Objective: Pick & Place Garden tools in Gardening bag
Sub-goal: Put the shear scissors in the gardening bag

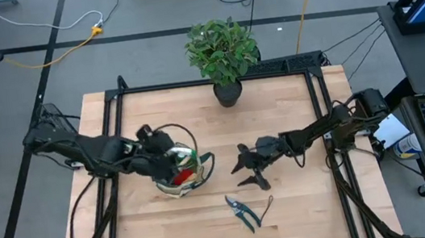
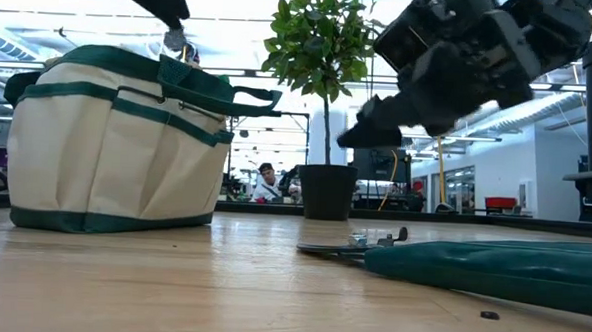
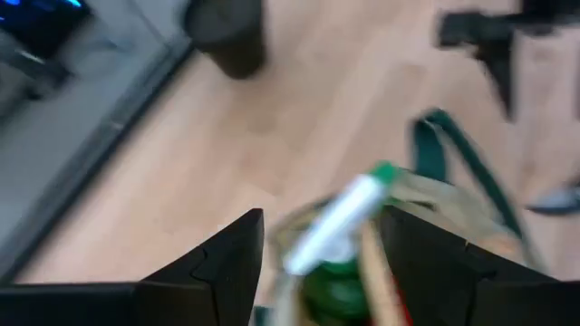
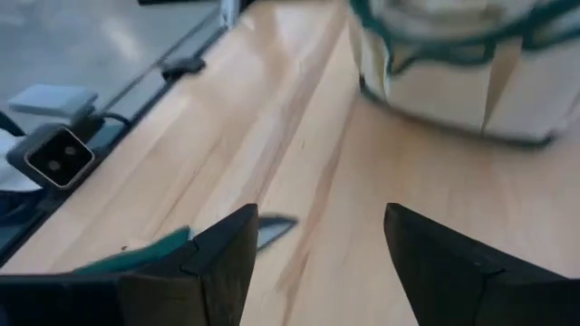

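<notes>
Green-handled pruners lie on the counter, long axis slanting away from the bag, just below the right gripper, whose released, empty fingers hover nearer than the left gripper, spread open over the bag.

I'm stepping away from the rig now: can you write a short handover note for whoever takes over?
Left gripper: open, empty, over the gardening bag.
Right gripper: open, empty, above the table right of the bag.
Done: the green spray bottle and red items are in the bag.
Left: the pruners lie on the table near the front edge, ahead of the right gripper; they need picking up and placing in the bag.
The potted plant stays at the far edge.
</notes>
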Tool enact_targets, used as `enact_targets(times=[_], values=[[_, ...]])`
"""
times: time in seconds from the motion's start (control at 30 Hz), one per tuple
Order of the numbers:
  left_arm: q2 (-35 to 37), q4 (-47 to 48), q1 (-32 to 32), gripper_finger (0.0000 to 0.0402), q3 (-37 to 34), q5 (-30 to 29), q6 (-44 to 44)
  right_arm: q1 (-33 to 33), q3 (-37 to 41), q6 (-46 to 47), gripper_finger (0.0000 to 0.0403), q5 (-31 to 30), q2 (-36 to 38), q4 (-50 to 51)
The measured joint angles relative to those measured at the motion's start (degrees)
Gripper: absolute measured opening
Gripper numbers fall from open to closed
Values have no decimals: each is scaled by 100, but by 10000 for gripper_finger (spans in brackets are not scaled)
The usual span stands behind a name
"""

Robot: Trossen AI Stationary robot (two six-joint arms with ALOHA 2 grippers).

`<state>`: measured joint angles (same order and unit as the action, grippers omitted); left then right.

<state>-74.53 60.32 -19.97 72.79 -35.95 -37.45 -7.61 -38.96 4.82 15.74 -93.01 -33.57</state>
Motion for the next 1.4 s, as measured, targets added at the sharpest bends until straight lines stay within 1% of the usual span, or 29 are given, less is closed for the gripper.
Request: enact_targets(times=[0.07, 0.17, 0.27, 0.33, 0.53, 0.6, 0.7, 0.77, 0.9, 1.0, 1.2, 1.3, 1.4], values=[[142, 316, 0, 228, 0, -351, -73, -154, 0, 240, 233, -215, 0, 194], [256, 821, 27, 228, 0, -796, -288, -416, 0, 673, 232, -227, 0, 472], [264, 1240, 89, 228, -58, -1144, -536, -690, -2, 1366, 232, -292, 0, 529], [259, 1432, 135, 228, -116, -1291, -717, -859, -2, 1791, 232, -613, -6, 606], [252, 1442, 298, 228, -229, -1375, -822, -1524, -2, 2527, 231, -1492, -156, 575], [252, 1439, 339, 228, -229, -1468, -834, -1737, -2, 2724, 231, -1933, -291, 556], [252, 1421, 402, 228, -229, -1707, -804, -2041, -47, 3141, 231, -2417, -523, 441], [255, 1391, 468, 228, -229, -1779, -743, -2208, -212, 3264, 231, -2529, -728, 425], [252, 1281, 604, 228, -229, -1824, -714, -2476, -736, 3146, 231, -2655, -1014, 564], [254, 1273, 696, 228, -229, -1825, -612, -2588, -994, 3189, 231, -2850, -1093, 1197], [252, 1271, 800, 228, -229, -1817, -575, -2814, -1058, 3745, 231, -3506, -1102, 1733], [252, 1269, 800, 228, -230, -1816, -522, -2939, -1049, 3958, 231, -3673, -1114, 1820], [254, 1269, 800, 228, -229, -1814, -490, -2995, -1051, 4107, 231, -3693, -1198, 1669]])
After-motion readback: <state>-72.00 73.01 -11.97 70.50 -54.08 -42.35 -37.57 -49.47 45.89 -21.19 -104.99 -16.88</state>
